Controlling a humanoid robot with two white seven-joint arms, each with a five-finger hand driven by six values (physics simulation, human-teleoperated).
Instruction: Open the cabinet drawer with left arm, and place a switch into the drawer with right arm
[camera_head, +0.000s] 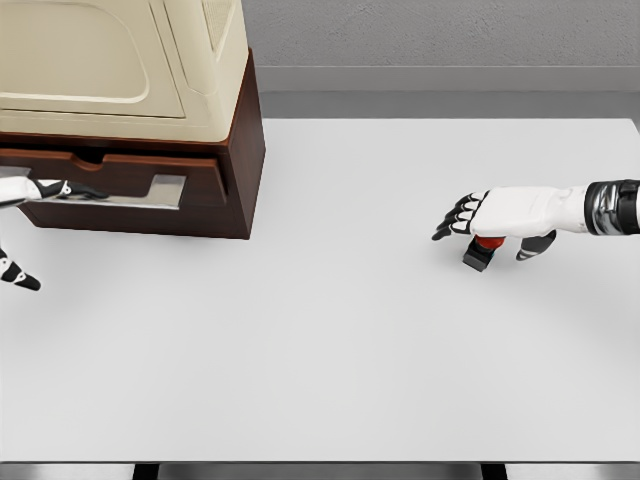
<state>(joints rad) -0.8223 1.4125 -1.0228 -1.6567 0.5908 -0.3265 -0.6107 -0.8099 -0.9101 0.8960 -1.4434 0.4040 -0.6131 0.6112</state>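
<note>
Hovering spread-fingered over switch (483, 250), right hand (497, 215); left hand (50, 189) grips drawer (130, 180)

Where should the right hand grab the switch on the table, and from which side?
Take the switch by its dark base, coming from above with fingers on opposite sides. It sits small and low on the white table, red part on top. The right hand hovers directly over it.

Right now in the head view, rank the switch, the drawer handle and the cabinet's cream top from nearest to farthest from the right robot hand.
1. Switch, directly under the right robot hand.
2. Drawer handle, far left on the cabinet front.
3. Cream top, upper left corner.
</note>
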